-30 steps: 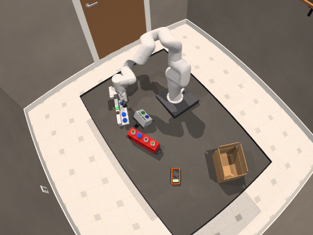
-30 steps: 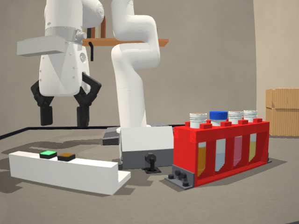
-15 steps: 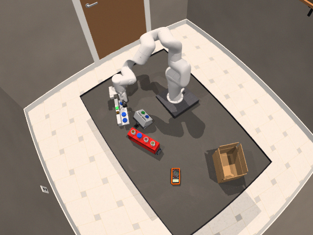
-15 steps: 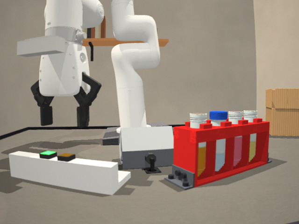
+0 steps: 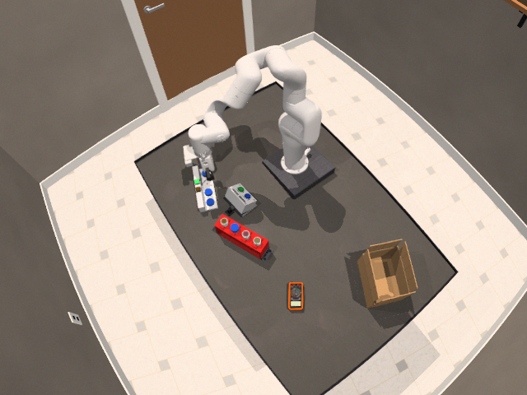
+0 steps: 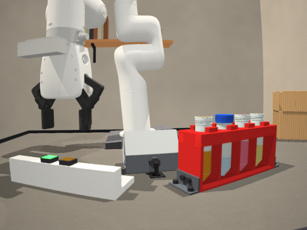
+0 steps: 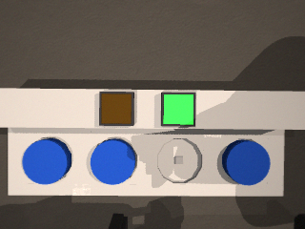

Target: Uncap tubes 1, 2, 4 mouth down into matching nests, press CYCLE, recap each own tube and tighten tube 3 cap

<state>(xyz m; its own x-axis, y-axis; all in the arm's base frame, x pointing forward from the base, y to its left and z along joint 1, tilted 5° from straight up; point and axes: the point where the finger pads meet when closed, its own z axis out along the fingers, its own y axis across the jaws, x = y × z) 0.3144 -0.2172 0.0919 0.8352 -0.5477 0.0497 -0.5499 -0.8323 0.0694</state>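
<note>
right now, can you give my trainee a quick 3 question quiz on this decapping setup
1. True or false: the green lamp is lit.
2. How many blue caps sit in the cap tray? A) two B) three C) four
3. The gripper hangs above the tray with its fingers ____.

Key: 1 true, and the amber lamp is dark. 2 B; one nest is bare. 3 open, holding nothing.
</note>
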